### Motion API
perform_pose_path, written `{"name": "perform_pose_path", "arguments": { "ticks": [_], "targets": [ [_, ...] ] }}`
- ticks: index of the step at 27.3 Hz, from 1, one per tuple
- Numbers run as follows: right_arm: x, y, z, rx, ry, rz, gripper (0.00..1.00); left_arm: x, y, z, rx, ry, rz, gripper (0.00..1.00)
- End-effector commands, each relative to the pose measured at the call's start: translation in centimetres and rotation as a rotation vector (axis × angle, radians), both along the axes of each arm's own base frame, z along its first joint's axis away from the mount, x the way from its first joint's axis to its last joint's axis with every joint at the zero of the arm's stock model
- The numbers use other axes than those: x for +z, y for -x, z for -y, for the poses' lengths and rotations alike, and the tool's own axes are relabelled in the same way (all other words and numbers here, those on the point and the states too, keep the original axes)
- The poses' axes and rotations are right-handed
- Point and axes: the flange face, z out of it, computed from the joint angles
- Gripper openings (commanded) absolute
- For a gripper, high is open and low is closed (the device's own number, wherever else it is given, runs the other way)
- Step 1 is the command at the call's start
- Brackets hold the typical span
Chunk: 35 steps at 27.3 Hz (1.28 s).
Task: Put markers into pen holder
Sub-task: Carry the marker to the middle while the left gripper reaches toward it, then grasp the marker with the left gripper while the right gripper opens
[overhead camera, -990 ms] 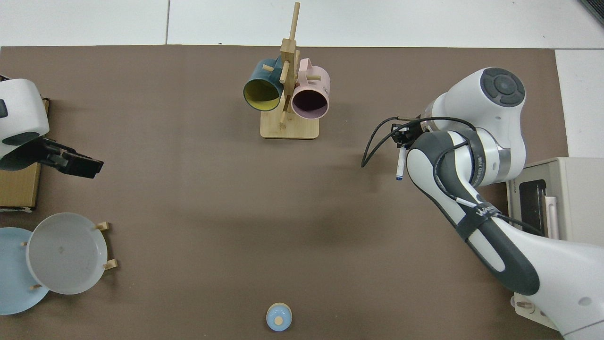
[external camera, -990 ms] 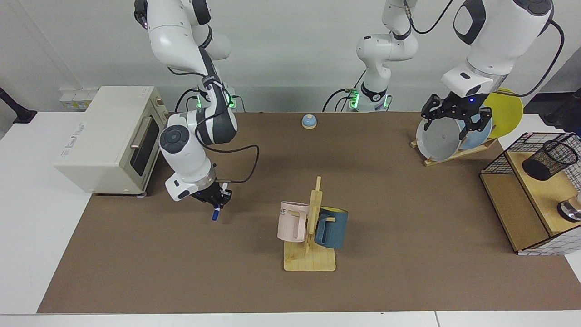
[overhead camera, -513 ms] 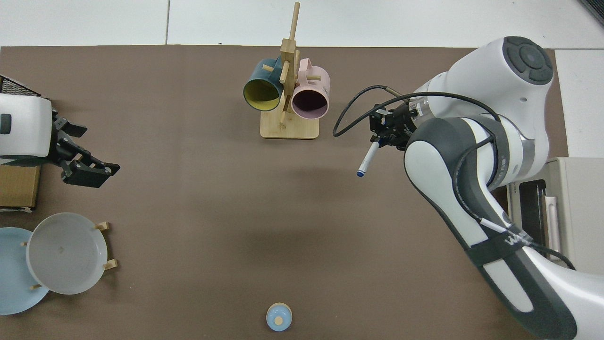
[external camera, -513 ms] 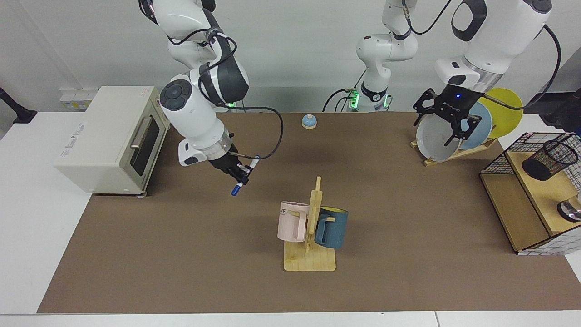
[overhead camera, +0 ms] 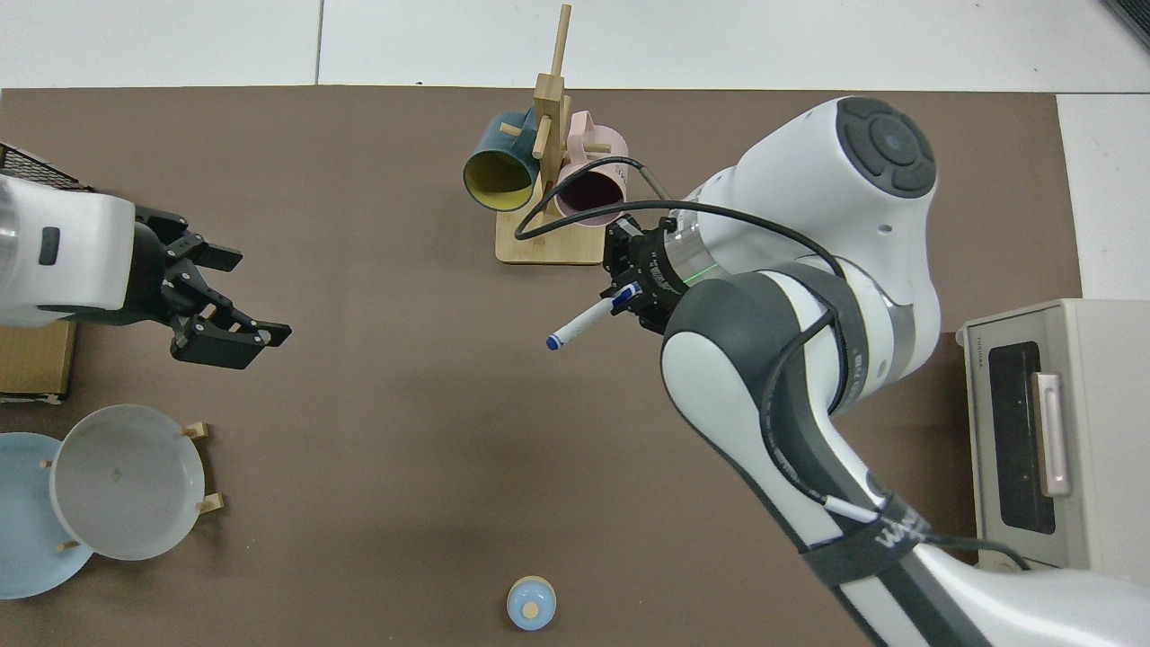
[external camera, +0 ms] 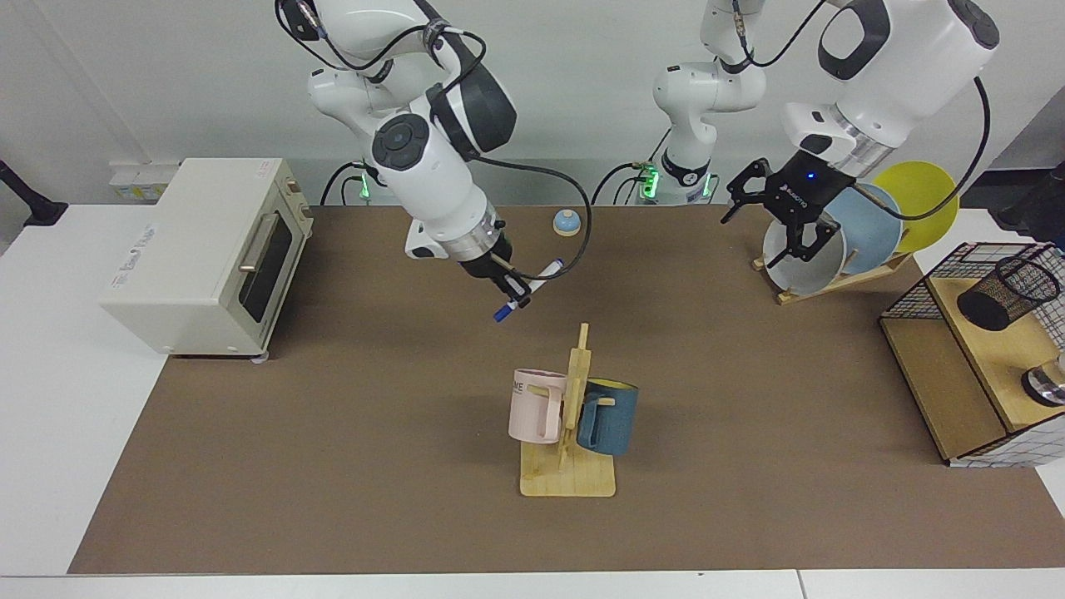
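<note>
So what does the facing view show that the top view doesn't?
Only the facing view shows the pen holder, standing upright on the wooden shelf inside the wire basket frame, plus the yellow plate and both arm bases. Only the top view looks down into the mouths of the pink mug and blue mug. Both show the right gripper shut on the marker above the mat, the left gripper open near the plate rack, the toaster oven and the bell.
</note>
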Motion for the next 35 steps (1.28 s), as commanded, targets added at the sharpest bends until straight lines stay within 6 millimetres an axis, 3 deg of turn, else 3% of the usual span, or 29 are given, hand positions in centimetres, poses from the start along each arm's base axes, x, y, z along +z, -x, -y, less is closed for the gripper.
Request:
{"name": "perform_pose_path", "arguments": {
  "ticks": [1, 5, 12, 21, 29, 35],
  "targets": [
    [1.7, 1.3, -3.8, -0.11, -0.078, -0.021, 0.0, -0.2, 1.7, 2.9, -0.076, 0.032, -0.002, 1.0],
    [3.0, 3.8, -8.1, -0.15, -0.145, -0.041, 0.0, -0.5, 2.6, 5.2, -0.115, 0.036, -0.009, 1.0],
    [3.8, 5.1, -10.4, -0.227, -0.17, -0.064, 0.0, -1.0, 4.6, 7.4, -0.133, 0.074, -0.005, 1.0],
    [3.9, 5.9, -10.7, -0.239, -0.166, -0.073, 0.0, -2.6, 6.5, 10.1, -0.168, 0.07, -0.008, 0.99],
    [3.7, 7.1, -11.3, -0.22, -0.16, -0.076, 0.0, -2.7, 6.5, 10.4, -0.164, 0.071, 0.0, 0.79],
    [3.6, 7.3, -11.3, -0.213, -0.157, -0.078, 0.0, -2.7, 6.7, 11.1, -0.174, 0.068, 0.001, 0.58]
  ]
}}
